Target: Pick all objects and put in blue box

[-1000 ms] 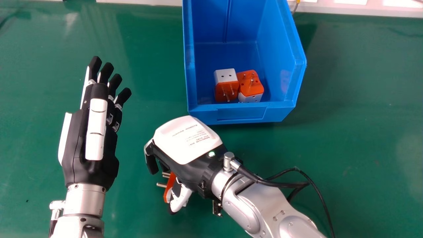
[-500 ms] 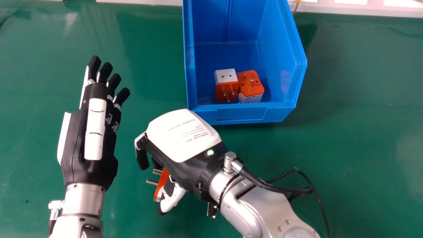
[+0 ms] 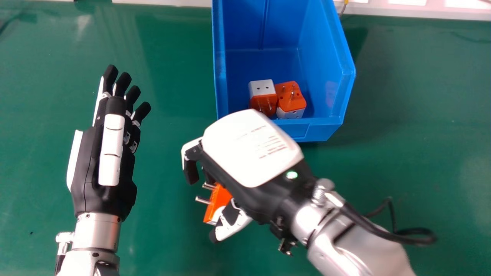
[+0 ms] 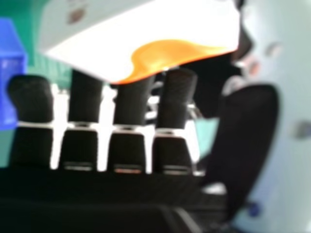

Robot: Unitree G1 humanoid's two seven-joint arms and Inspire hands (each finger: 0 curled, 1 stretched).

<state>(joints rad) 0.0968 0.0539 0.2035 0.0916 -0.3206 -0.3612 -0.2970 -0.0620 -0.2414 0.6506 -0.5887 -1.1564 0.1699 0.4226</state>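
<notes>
One smooth green tabletop [image 3: 414,153] spans the head view.

Open-topped blue plastic box [image 3: 326,132]: stands on the tabletop toward the far side, its front wall partly hidden behind the right hand [image 3: 249,153], which is black with a white back plate and extends from a silver forearm [image 3: 356,245]. The hand's state: clamped on an orange and white block-shaped plug adapter [image 3: 217,203], fingers curled at one side, white and black thumb at the other. Position of hand and adapter: on the robot's side of the box; the adapter is outside it. The right hand view shows the adapter's pale body and an orange band, blurred, against the dark fingers.

Left hand, black and white [image 3: 103,168]: at the left of the head view, fingers straight and slightly spread, holding nothing.

Black cable [image 3: 387,232]: loops off the right wrist.

Two further orange and white plug adapters lie on the box floor, by the front wall, side by side. The left one [image 3: 262,90] has its white face with round holes up; the right one [image 3: 291,96] has its orange pin face up.

Metal pins on the held adapter: two visible, pointing toward the view's left.
</notes>
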